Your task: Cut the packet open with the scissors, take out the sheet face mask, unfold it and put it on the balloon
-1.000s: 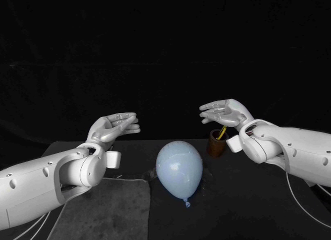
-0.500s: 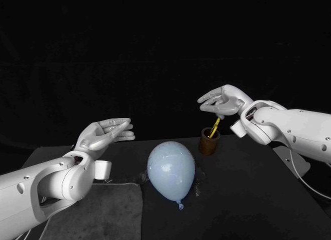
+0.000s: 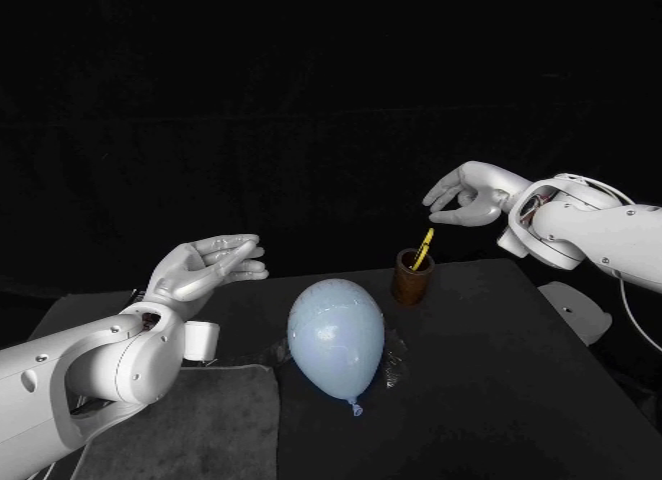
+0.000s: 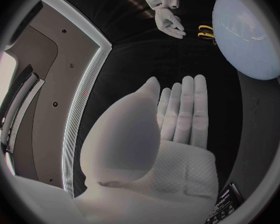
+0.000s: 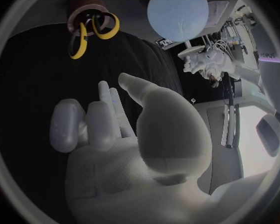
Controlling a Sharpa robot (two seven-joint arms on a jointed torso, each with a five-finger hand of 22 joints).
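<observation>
A pale blue balloon (image 3: 336,336) lies on the black table (image 3: 504,400), knot toward me. Behind it to the right stands a brown cup (image 3: 412,281) with yellow-handled scissors (image 3: 423,246) upright in it. My right hand (image 3: 473,195) hovers above and right of the cup, fingers loosely curled and holding nothing. In the right wrist view that hand (image 5: 115,134) faces the scissors' handles (image 5: 93,32) and the balloon (image 5: 177,12). My left hand (image 3: 209,265) floats left of the balloon with nothing in it. The left wrist view shows its fingers (image 4: 184,109) straight, with the balloon (image 4: 246,35) beyond.
A dark grey mat (image 3: 201,420) covers the table's near left corner. Something clear glints on the table beside the balloon (image 3: 396,362); I cannot tell what it is. A white object (image 3: 576,310) sits at the table's right edge.
The camera has shifted. My right hand has drawn to the right, away from over the cup, with its fingers curling in somewhat. My left hand has barely moved.
</observation>
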